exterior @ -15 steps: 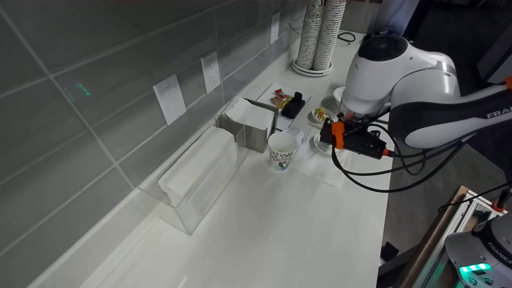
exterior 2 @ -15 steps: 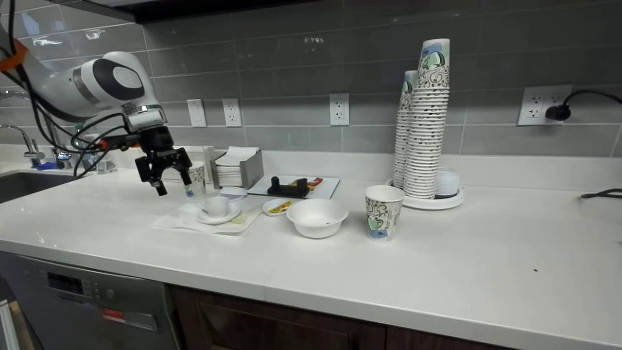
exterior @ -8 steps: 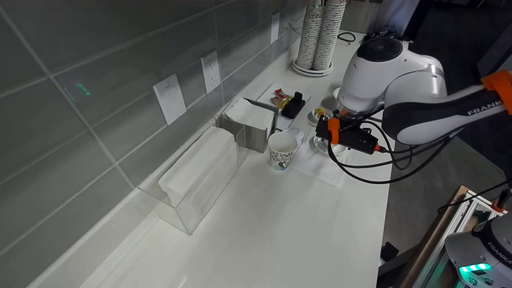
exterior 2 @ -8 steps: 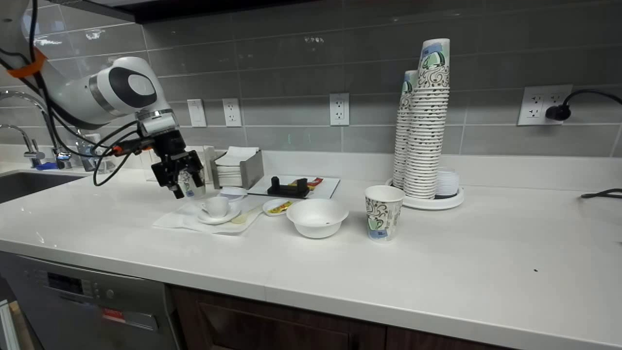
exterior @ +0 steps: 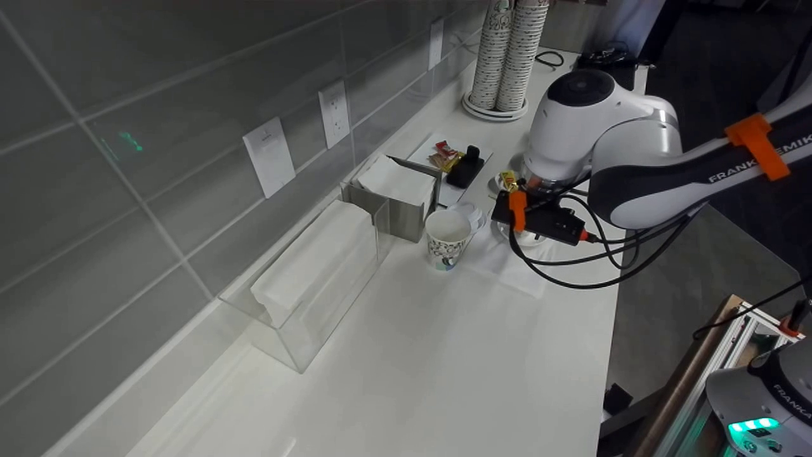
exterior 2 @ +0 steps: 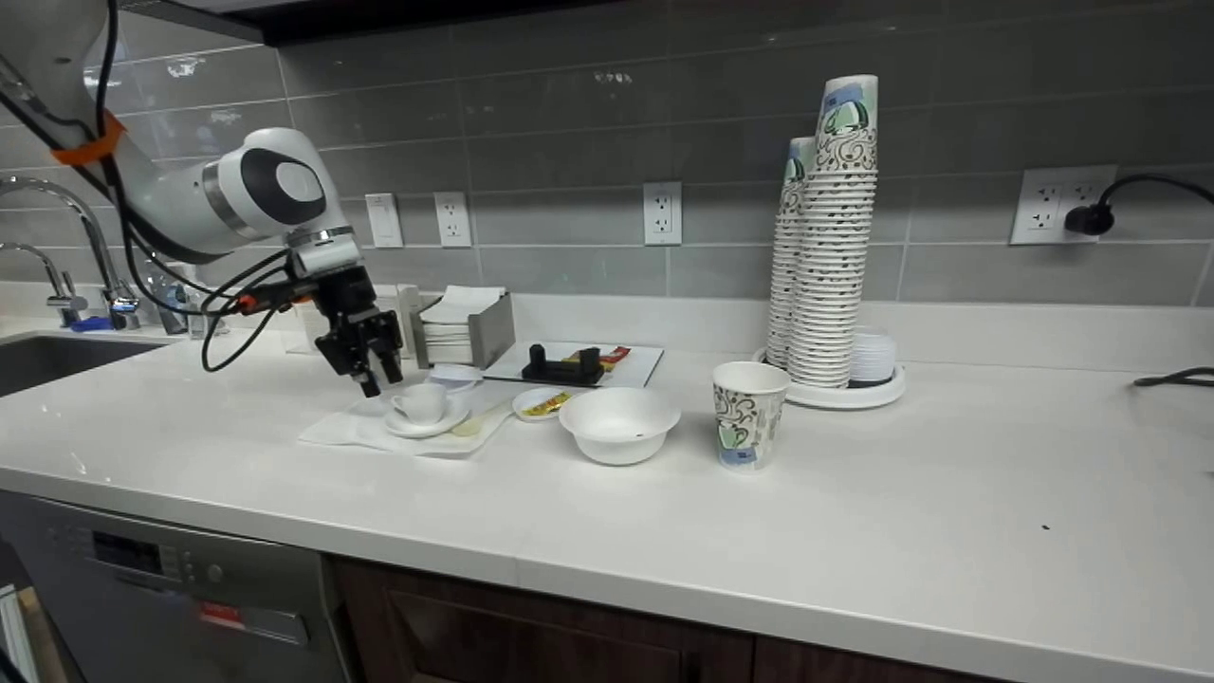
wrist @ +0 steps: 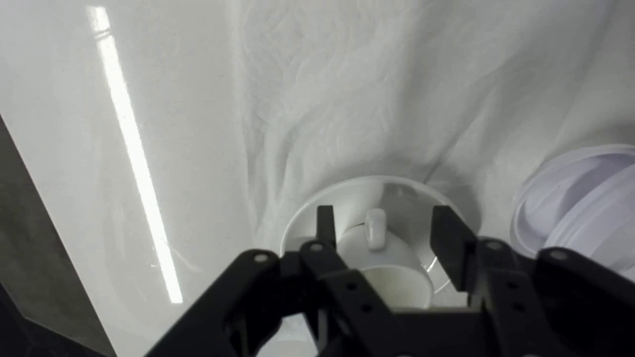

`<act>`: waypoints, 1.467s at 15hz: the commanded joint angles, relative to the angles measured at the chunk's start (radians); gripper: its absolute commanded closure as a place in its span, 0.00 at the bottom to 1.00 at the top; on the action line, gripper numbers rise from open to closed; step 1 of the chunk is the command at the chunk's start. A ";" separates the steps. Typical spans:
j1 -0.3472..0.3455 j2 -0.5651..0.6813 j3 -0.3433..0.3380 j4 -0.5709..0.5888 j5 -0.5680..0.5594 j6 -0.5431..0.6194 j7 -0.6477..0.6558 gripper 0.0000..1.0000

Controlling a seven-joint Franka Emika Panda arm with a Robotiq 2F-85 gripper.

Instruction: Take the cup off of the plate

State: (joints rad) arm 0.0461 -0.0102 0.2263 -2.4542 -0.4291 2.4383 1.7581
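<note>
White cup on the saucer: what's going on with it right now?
A robot arm has its hand close by the cup, on the handle side, open and holding nothing. In the wrist view the fingers stand to either side of the handle, though I can't tell whether they are low enough to grip it. The cup sits upright on the saucer, which rests on a paper napkin, so it has not been taken off yet.

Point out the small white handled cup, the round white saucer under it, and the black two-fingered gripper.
Small white handled cup (exterior 2: 424,405): in an exterior view, outer wall.
Round white saucer (wrist: 353,200): in the wrist view, bare inner surface.
Black two-fingered gripper (wrist: 383,215): in the wrist view, midway between its fingertips.
</note>
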 commanded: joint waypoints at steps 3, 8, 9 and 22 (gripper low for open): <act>0.045 0.054 -0.050 0.038 -0.032 0.011 0.039 0.53; 0.059 0.076 -0.076 0.049 -0.028 0.010 0.036 0.62; 0.061 0.079 -0.080 0.051 -0.029 0.010 0.036 0.67; 0.073 0.095 -0.108 0.056 -0.023 0.002 0.027 0.74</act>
State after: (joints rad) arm 0.0989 0.0664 0.1396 -2.4169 -0.4291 2.4382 1.7608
